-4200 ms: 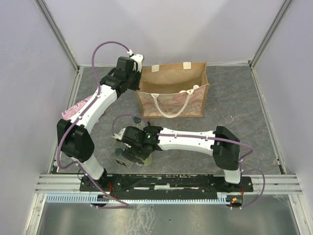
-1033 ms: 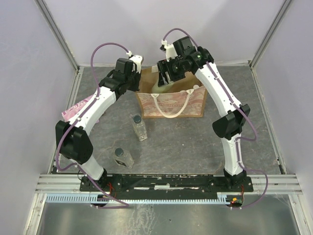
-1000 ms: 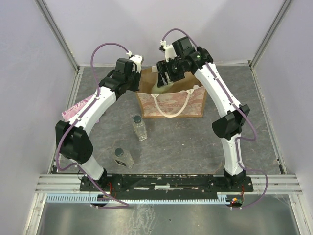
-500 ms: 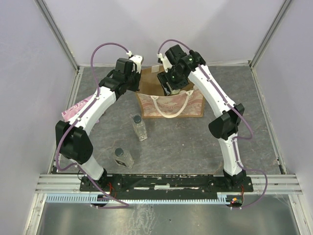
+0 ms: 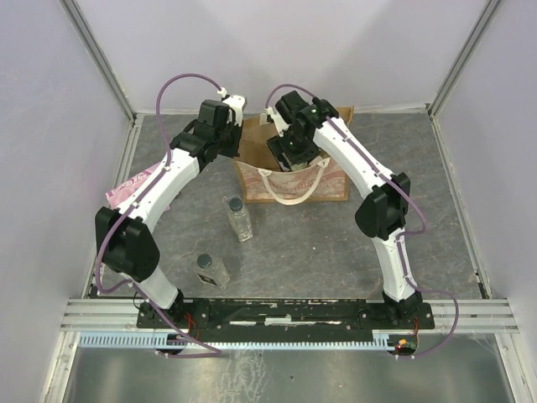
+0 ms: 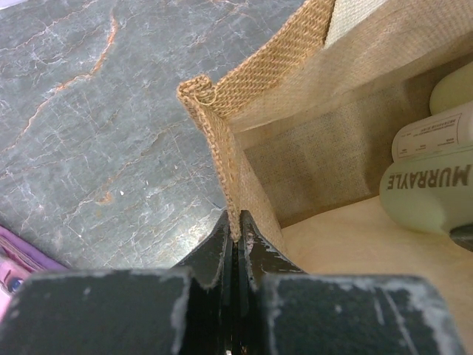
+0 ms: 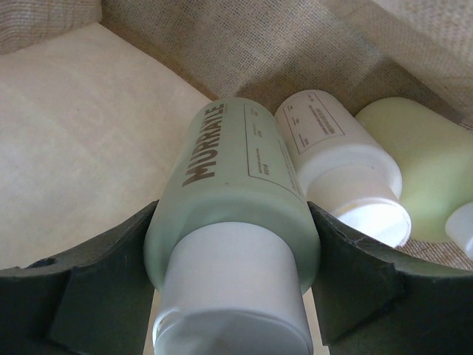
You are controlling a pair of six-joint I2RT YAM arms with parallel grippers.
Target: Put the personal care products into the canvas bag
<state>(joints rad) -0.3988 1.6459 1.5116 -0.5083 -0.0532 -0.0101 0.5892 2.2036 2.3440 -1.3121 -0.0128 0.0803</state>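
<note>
The brown canvas bag (image 5: 331,180) stands at the far middle of the table. My left gripper (image 6: 236,235) is shut on the bag's left rim (image 6: 218,140) and holds it. My right gripper (image 5: 295,154) reaches down inside the bag, shut on a pale green bottle (image 7: 236,207) with a white cap, marked MURRAYLE. Two more pale bottles (image 7: 347,166) lie beside it on the bag's floor. The held bottle also shows in the left wrist view (image 6: 429,196). Two clear bottles with black caps stand on the table: one (image 5: 239,218) in the middle, one (image 5: 210,270) nearer the front.
A flat pink packet (image 5: 130,183) lies at the left edge, partly under my left arm. The cream rope handle (image 5: 294,186) hangs down the bag's front. White walls with metal rails enclose the table.
My right gripper has carried the pale green bottle from the near table up over the bag and down into it. The left gripper has not moved.
</note>
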